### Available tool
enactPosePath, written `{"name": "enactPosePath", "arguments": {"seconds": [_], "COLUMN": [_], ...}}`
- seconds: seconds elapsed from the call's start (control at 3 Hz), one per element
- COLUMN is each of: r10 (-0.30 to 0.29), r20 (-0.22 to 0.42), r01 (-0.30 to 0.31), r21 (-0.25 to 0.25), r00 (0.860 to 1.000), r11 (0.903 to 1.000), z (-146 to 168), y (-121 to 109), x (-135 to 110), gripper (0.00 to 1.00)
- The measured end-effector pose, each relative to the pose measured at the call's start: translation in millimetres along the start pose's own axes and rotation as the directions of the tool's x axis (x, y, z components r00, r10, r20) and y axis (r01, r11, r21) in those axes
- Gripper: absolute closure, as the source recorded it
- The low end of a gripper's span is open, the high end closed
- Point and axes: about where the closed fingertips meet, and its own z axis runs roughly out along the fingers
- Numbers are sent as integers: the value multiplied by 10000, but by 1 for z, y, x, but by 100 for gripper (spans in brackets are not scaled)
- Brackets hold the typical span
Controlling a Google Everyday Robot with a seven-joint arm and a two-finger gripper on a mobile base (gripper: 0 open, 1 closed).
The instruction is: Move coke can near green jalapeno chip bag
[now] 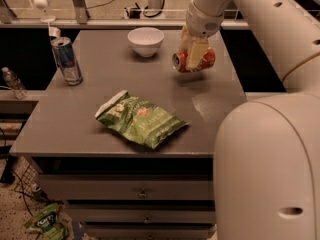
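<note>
— Where do we see the hand (196,59)?
— Camera view: it grips the can (208,59), tipped sideways, over the tabletop's (100,74) far right, near the bowl (145,40).
— And the bag (140,120)?
— We see it lying near the front edge, well apart from the can.

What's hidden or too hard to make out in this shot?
The coke can: its middle and lettering are covered by the gripper, which is clamped on it over the far right side of the table, camera view.
The gripper's far finger: behind the can.
The green jalapeno chip bag: print too small to read.
The table's near right corner: behind the robot's arm.
</note>
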Motion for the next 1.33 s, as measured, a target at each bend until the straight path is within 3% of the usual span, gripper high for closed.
{"name": "enactPosePath", "arguments": {"seconds": [0.33,0.67,1.0,1.33], "r10": [-269,-421,-403,-368], "r20": [-29,-21,228,395], "r01": [269,420,429,434], "r21": [120,-390,-1315,-1795], "r00": [9996,9991,9989,9985], "r11": [9996,9984,9904,9828], "z": [-35,-47,-37,-29], "y": [27,68,112,129], "x": [-13,-36,-62,-72], "gripper": [100,100,100,100]}}
